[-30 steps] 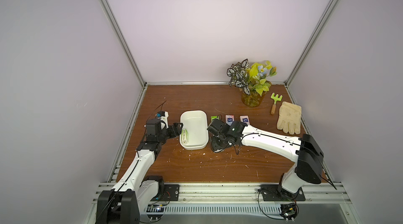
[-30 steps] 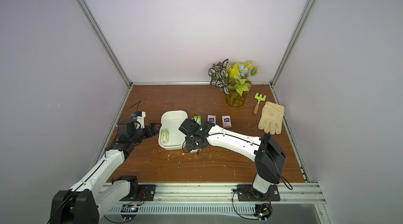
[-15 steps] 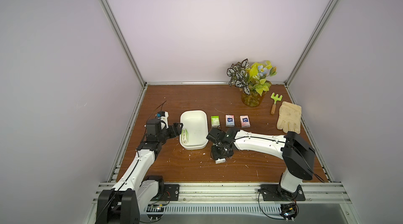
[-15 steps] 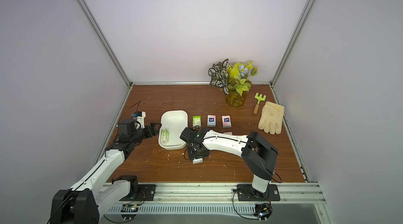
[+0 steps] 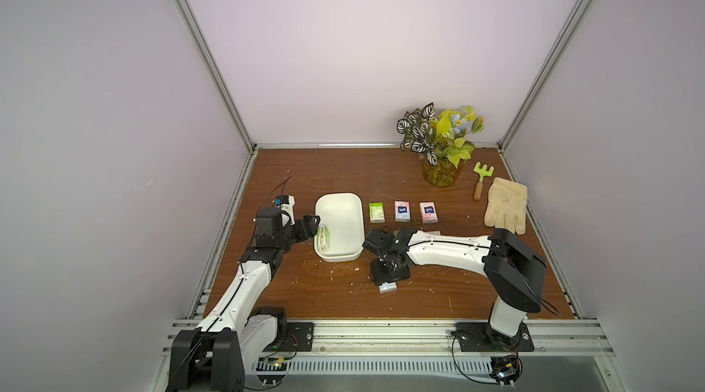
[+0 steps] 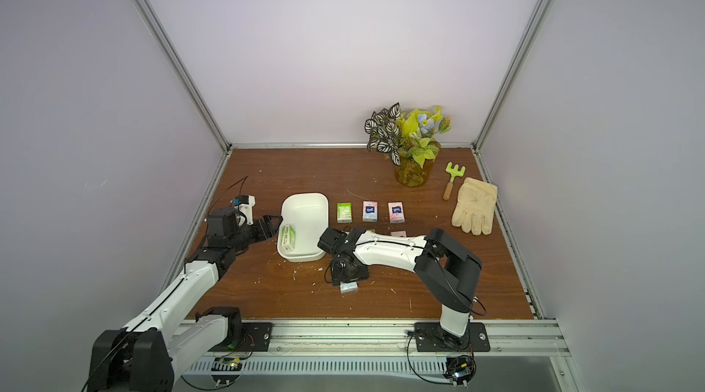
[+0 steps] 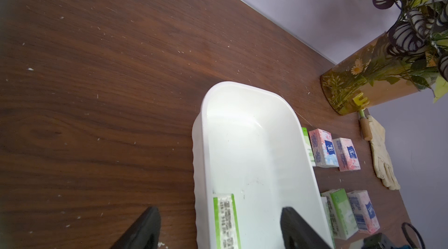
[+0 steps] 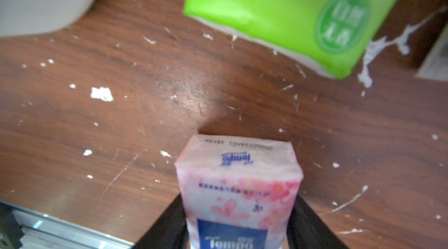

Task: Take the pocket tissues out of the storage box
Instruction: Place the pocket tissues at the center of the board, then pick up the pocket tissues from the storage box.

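One green packet (image 5: 323,240) alone lies in the storage box (image 5: 345,224), which sits left of the middle of the table (image 5: 381,172), about midway between back and front. The packet seems to stand on edge against the box's left wall, showing a narrow white face with green borders and a barcode strip (an awkward face to pinch from above). That likely explains the left gripper (image 7: 219,213): its jaws are spread wide and empty, one finger outside the wall and one inside, straddling wall and packet together.

Towards the front edge, near the middle, the right gripper (image 8: 240,211) points down over a pink packet (image 8: 238,180) lying on the wood. Its fingers flank the packet's long sides, but I cannot tell whether they press it or merely stand beside it. The wrapper looks soft, blossom-printed, with a dark blue logo patch.

Behind it, a row of three (image 5: 401,211) lies flat and evenly spaced, and more packets (image 7: 341,211) lie beneath the right arm, so I judge the emptying nearly done.
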You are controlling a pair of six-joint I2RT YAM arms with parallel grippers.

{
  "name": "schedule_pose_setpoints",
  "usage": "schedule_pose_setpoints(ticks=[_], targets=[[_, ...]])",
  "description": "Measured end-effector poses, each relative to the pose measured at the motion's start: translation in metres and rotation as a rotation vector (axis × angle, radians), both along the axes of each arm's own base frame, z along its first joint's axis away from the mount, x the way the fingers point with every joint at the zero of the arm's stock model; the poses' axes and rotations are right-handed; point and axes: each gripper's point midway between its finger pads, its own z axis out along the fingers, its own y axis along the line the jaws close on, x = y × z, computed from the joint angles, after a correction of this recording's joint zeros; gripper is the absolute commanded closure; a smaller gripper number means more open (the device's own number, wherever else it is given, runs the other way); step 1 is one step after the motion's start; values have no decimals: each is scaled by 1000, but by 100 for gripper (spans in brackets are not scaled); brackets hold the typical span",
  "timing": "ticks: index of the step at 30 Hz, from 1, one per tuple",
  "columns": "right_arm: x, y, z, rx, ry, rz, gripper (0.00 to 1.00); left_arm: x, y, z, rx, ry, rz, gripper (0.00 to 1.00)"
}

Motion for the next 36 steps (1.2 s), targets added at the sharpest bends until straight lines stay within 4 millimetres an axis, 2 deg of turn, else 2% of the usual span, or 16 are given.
schedule_pose_setpoints(ticks=[5,9,13,20,22,24,26,29,32,36], targets=[[-1,1,2,5,3,2,21,0,0,0,1,0,-1,23],[5,5,20,14,-26,9,18,0,0,0,4,-1,0,19],[22,20,60,80,-104,15,16,0,2,2,8,-10,9,18],[75,57,140,238,-280,36,18,-1,5,13,7,-40,32,15],[91,69,158,286,-325,39,19,-3,6,13,5,-34,41,16],[108,85,171,325,-362,43,20,-5,7,13,1,-26,51,22],[123,100,177,351,-386,53,22,-7,8,13,-6,-18,65,29],[137,126,172,377,-394,73,24,-10,9,14,-29,-13,84,41],[143,147,153,381,-367,100,28,-18,8,2,-56,20,100,53],[143,161,122,360,-318,123,31,-30,6,-21,-93,92,113,60]])
